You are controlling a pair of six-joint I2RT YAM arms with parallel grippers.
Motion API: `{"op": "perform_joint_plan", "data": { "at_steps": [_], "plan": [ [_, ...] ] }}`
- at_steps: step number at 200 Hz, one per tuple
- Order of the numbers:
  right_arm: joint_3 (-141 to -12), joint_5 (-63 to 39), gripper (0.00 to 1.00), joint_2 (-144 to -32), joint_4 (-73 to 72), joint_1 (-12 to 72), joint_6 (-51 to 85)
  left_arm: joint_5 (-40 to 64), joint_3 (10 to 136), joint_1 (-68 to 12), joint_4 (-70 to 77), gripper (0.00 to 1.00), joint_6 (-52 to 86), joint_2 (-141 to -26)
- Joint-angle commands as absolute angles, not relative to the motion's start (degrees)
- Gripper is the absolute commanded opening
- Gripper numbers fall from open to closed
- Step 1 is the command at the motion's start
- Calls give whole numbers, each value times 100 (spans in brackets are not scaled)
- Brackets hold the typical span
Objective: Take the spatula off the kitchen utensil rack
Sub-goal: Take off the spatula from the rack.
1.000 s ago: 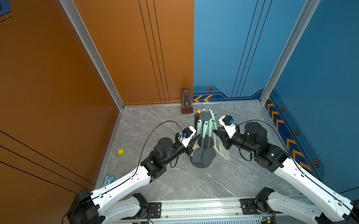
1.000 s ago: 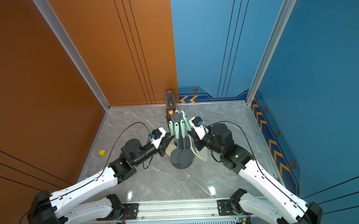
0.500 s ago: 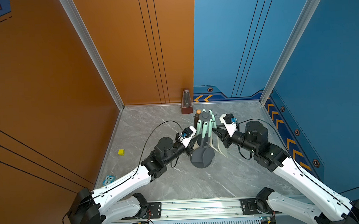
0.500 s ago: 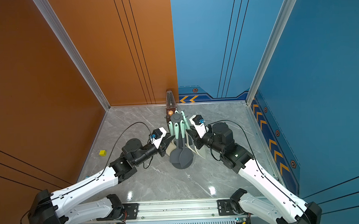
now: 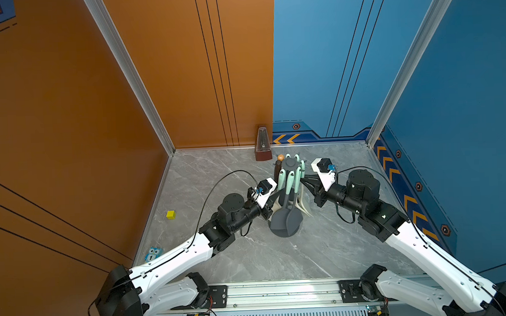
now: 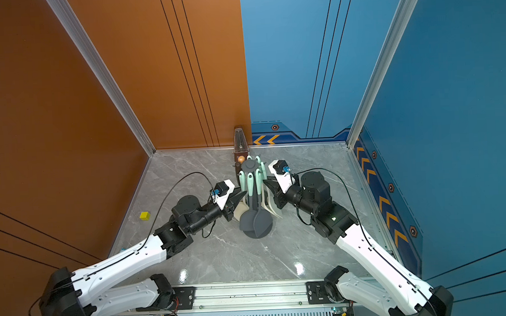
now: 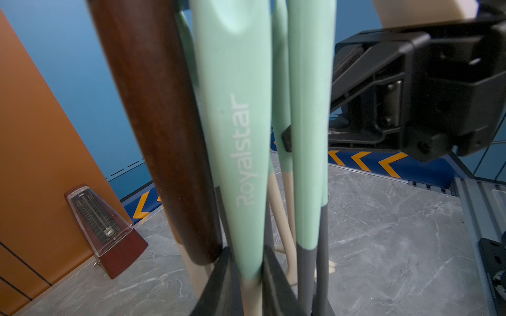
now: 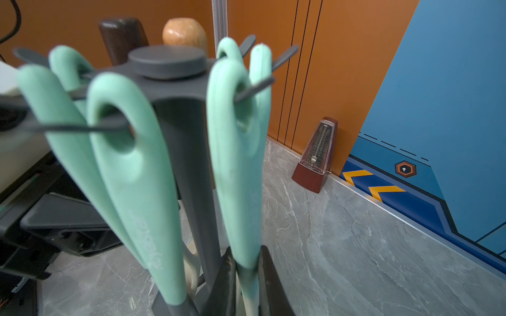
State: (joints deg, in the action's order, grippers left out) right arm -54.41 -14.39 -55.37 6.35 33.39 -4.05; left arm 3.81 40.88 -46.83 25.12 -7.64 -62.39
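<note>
The rack (image 5: 289, 164) is matte dark grey; the handles (image 5: 289, 182) hung on it are mint green, turning cream or dark grey lower down, one lettered "Royalstar" in white, beside a dark brown wooden handle (image 7: 153, 109). The surface (image 5: 250, 258) is grey marble with pale veins, with a yellow cube (image 5: 170, 214), a red-brown metronome (image 5: 263, 148) and a teal owl card (image 5: 154, 253). The orange wall (image 5: 68, 114) and blue wall (image 5: 463, 96) bear thin dark lines, and orange chevrons (image 5: 286, 139) mark the dark blue skirting (image 5: 303, 133).

The dark grey matte kitchen utensil rack (image 5: 290, 163) is standing upright in the middle of the counter (image 5: 250, 252). The mint-handled, cream-necked spatula (image 8: 235, 169) is hanging from one prong.
</note>
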Motion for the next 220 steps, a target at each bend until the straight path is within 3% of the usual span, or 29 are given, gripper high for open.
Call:
{"op": "perform_joint_plan", "data": {
  "at_steps": [1, 60, 129, 220],
  "plan": [
    [-5362, -1389, 0, -5425, 326, 3247, -303, 450, 4040, -4623, 2619, 23, -691, -6258],
    [-5234, -948, 0, -5099, 182, 3243, -418, 449, 4017, -4623, 2616, 21, -644, -6258],
    [-5108, 397, 0, -4806, -66, 3209, -580, 484, 4035, -4622, 2616, 21, -598, -6268],
    [-5544, 944, 0, -5343, 508, 2281, 86, 476, 3973, -4627, 2610, 21, -622, -6225]
  ]
}}
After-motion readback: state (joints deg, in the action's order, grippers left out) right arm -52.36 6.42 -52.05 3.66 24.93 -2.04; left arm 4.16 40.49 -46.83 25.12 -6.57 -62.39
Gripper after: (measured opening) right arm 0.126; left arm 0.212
